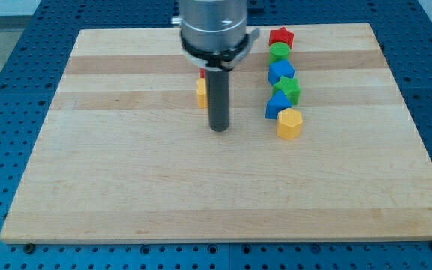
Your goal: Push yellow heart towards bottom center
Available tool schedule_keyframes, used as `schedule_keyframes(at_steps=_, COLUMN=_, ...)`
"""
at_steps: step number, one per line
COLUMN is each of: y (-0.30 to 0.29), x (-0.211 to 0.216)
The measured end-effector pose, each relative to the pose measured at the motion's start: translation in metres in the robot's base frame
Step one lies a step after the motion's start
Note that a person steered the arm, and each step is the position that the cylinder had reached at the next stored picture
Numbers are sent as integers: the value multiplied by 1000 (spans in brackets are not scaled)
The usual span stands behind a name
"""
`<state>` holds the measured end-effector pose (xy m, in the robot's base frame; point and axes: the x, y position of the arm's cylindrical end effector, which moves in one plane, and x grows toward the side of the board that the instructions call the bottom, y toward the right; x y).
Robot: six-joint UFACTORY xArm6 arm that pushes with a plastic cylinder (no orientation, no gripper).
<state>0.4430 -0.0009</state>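
Note:
A yellow block (201, 93), probably the yellow heart, lies at the board's upper middle, mostly hidden behind my rod. A bit of a red block (202, 73) shows just above it. My tip (219, 129) rests on the board just below and to the right of that yellow block, close to it; I cannot tell whether they touch. A second yellow block (289, 123), hexagonal, lies to the view's right of my tip.
A column of blocks stands at the upper right: a red star (281, 37), a green round block (279, 52), a blue block (281, 71), a green star (288, 89) and a blue triangle (277, 105). The wooden board (126, 195) lies on a blue perforated table.

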Motion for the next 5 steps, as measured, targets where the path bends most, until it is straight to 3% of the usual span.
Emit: schedule_keyframes(at_steps=5, y=21, x=-87)
